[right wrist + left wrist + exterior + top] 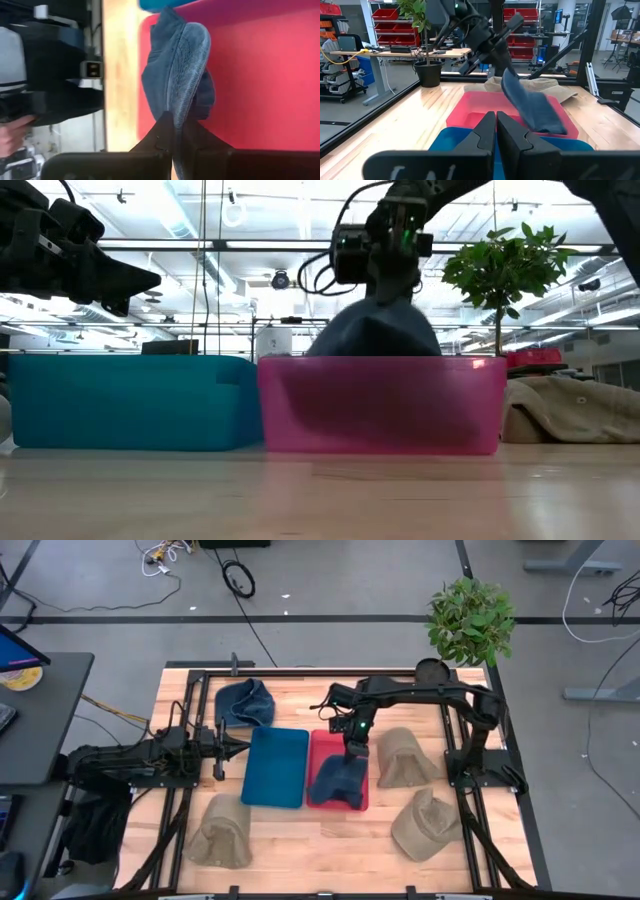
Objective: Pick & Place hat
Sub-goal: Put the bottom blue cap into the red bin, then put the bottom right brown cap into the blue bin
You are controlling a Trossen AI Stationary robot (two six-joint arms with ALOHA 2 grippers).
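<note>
You have a dark blue hat [337,783] over the red bin [325,746], a blue bin [275,766] beside it, another dark blue hat [243,701] (plain, no pattern), and three tan hats [219,830] on pale wood table [330,855].

From overhead we look straight down on the red bin [338,768]. Our table-level camera faces its side wall [380,405] closely. Both wrist cameras, left [485,107] and right [255,70], share it.
</note>
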